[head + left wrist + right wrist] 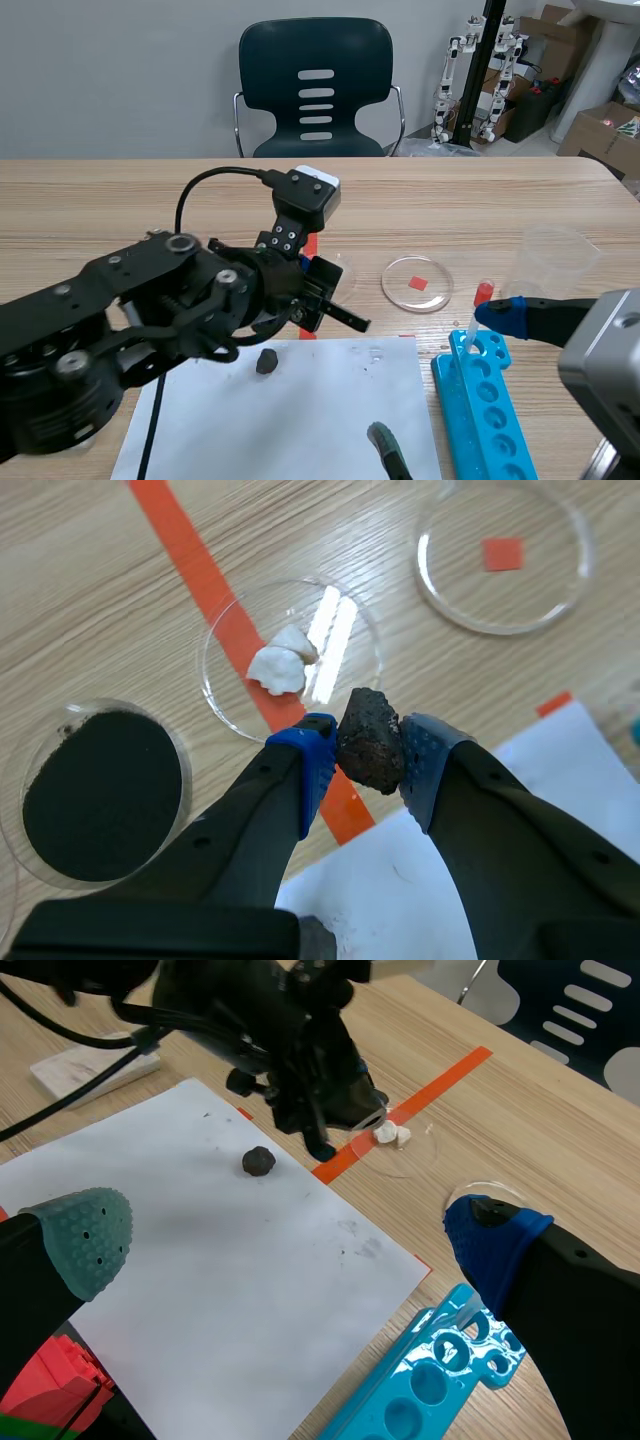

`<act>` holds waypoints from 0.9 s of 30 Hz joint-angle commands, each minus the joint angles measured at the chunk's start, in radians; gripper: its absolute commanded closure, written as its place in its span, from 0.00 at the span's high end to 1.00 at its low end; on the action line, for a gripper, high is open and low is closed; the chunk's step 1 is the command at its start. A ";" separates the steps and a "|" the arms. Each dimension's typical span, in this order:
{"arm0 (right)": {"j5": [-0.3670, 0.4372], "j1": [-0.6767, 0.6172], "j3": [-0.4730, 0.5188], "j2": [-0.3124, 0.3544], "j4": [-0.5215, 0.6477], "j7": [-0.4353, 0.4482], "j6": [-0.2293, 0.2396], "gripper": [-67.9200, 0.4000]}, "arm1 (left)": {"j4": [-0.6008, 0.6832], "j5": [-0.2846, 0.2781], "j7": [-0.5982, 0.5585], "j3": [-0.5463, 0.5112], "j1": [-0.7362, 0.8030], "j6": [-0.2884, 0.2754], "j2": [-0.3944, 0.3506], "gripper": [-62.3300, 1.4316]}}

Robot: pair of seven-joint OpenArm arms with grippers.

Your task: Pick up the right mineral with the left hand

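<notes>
Left gripper [366, 756]: pads clamped on a rough dark brown mineral [370, 738], one pad on each side. The mineral is held over the far edge of the white paper sheet [300, 420].

A small black mineral [266, 361] lies on the sheet, near its far edge.

A petri dish [225, 685] holding white lumps sits just beyond the sheet.

Right gripper [290, 1245]: fingers wide apart, nothing between them, off the sheet's right edge, above a blue tube rack [490, 425].

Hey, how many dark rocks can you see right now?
2. One dark rock is pinched between the left gripper's pads; the other lies on the white paper. More may be hidden.
</notes>
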 commanded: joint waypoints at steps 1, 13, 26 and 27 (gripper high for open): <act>0.007 0.001 0.006 -0.003 0.020 0.015 0.000 1.00 | 0.053 0.000 -0.048 -0.028 0.042 -0.008 -0.040 0.18; 0.007 0.001 0.006 -0.003 0.020 0.015 0.000 1.00 | 0.396 0.039 -0.349 -0.270 0.401 -0.269 -0.300 0.18; 0.007 0.001 0.006 -0.003 0.020 0.015 0.000 1.00 | 0.719 0.238 -0.484 -0.607 0.875 -0.302 -0.366 0.18; 0.007 0.001 0.006 -0.003 0.020 0.015 0.000 1.00 | 0.729 0.247 -0.489 -0.624 0.903 -0.302 -0.366 0.18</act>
